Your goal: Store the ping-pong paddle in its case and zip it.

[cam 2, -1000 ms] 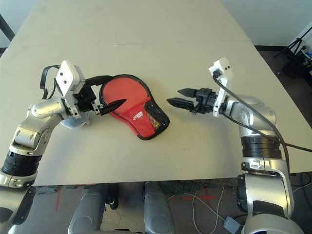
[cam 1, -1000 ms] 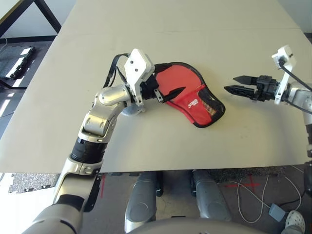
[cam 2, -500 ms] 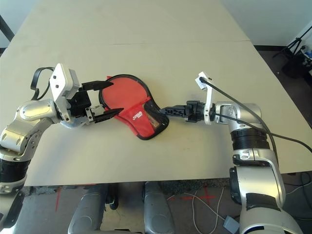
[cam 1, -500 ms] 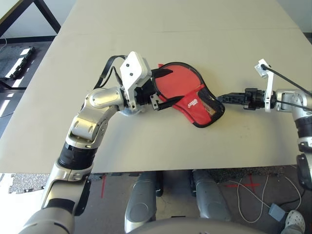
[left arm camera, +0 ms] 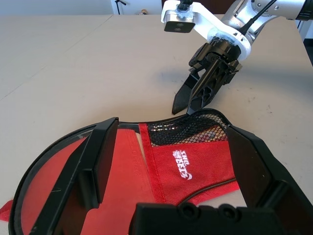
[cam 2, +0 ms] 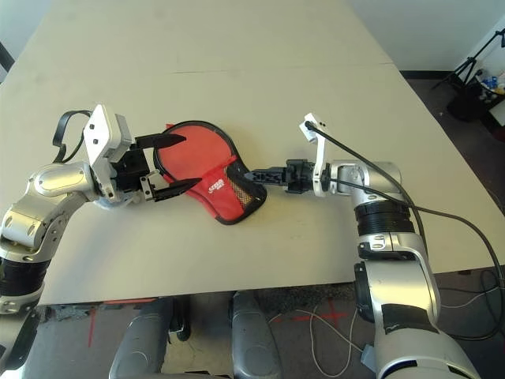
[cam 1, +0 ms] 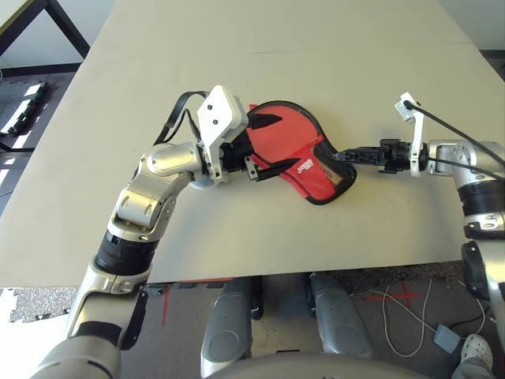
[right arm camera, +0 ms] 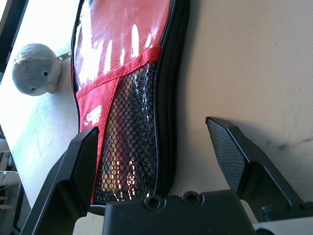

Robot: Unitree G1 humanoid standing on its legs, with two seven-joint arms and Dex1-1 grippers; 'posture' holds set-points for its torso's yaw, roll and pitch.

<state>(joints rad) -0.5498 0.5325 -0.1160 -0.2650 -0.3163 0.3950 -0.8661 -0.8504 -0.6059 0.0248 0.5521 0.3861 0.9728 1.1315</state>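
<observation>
Red case [cam 1: 296, 154] flat mid-table [cam 1: 237, 47], right hand [cam 1: 344, 155] now swung in from well apart, released, fingers astride its mesh end, left hand [cam 1: 263, 146] released over the round end: ready for pinning or zipping.

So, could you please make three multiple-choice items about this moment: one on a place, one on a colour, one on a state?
1. Where is the right gripper?
A. at the mesh end of the case
B. by the table's far edge
C. over the floor

2. What colour is the logo?
A. yellow
B. white
C. blue

3. How is the left gripper?
A. open
B. shut on a strap
C. shut on nothing

Answers: 1 A, its tips reach the mesh pocket; 2 B, white print on red fabric; 3 A, its fingers stand wide apart over the case.
</observation>
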